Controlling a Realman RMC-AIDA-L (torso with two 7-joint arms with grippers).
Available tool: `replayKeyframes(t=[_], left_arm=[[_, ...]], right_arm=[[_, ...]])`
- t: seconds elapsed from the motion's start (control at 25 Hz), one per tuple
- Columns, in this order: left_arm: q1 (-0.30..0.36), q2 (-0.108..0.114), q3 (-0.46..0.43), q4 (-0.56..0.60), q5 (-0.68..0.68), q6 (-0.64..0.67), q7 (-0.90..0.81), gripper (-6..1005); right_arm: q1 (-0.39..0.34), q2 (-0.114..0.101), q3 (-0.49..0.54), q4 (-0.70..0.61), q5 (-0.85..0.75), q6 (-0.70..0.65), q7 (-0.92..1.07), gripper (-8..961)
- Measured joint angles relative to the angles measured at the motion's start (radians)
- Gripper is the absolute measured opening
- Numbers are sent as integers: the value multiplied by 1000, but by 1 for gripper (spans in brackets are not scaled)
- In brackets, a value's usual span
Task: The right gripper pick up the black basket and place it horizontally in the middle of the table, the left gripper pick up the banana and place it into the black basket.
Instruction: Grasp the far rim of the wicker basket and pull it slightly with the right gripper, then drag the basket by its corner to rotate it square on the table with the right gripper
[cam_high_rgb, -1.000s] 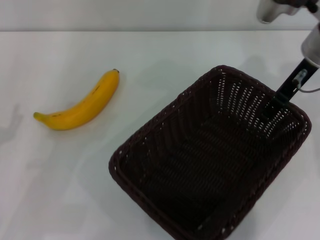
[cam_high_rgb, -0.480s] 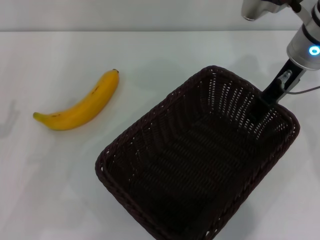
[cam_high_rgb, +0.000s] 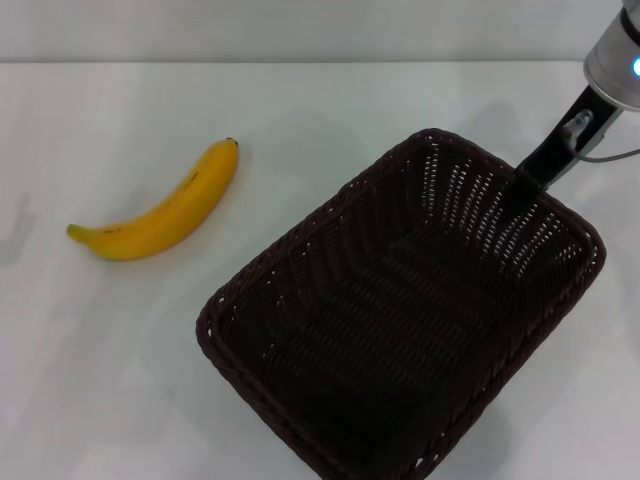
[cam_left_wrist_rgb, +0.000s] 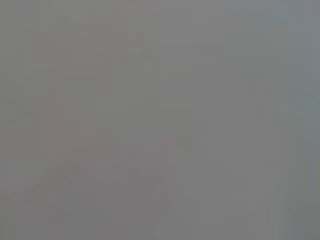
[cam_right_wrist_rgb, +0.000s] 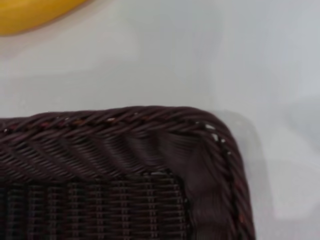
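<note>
right now my right gripper (cam_high_rgb: 522, 190) is closing on the far rim of the black basket (cam_high_rgb: 400, 320), lower right of frame, sitting slanted. next i must turn it straight across the table (cam_high_rgb: 120, 380); the banana (cam_high_rgb: 160, 215) waits at left, and i can't see my left gripper.

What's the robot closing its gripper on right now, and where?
The right gripper is closing on the black basket at its far right rim. The banana lies free on the table; the left gripper is out of view.

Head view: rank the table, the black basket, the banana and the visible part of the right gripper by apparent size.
1. table
2. black basket
3. banana
4. right gripper, though only its narrow black jaw shows at the basket's far rim, so this rank is unsure.
</note>
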Motion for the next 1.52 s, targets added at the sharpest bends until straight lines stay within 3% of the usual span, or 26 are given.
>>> replayKeyframes(t=[0.24,0.36,0.6,0.84,0.92,0.96,1.04,1.2,1.4,1.52], left_arm=[[3,0,0,5,0,-4,0,865],[4,0,0,5,0,0,0,865],[14,0,0,10,0,-8,0,864],[46,0,-2,51,0,-9,1,862],[49,0,-10,54,0,-9,2,862],[50,0,-16,54,0,-9,2,862],[50,0,-21,56,1,-10,2,862],[51,6,-23,69,8,-9,2,861],[38,19,-22,76,12,2,2,860],[27,27,-18,77,14,9,2,859]], right_arm=[[3,6,-2,7,1,8,5,248],[4,8,-2,16,6,13,10,183],[7,5,-8,35,16,6,37,182],[-15,-34,113,12,-31,27,174,179],[-20,-37,124,7,-37,35,190,178],[-55,-51,161,-34,-44,68,254,178],[-91,-56,179,-75,-44,94,296,177],[-145,-37,222,-135,-45,127,320,175],[-205,3,248,-187,-7,131,324,172],[-239,13,256,-215,47,117,329,170]])
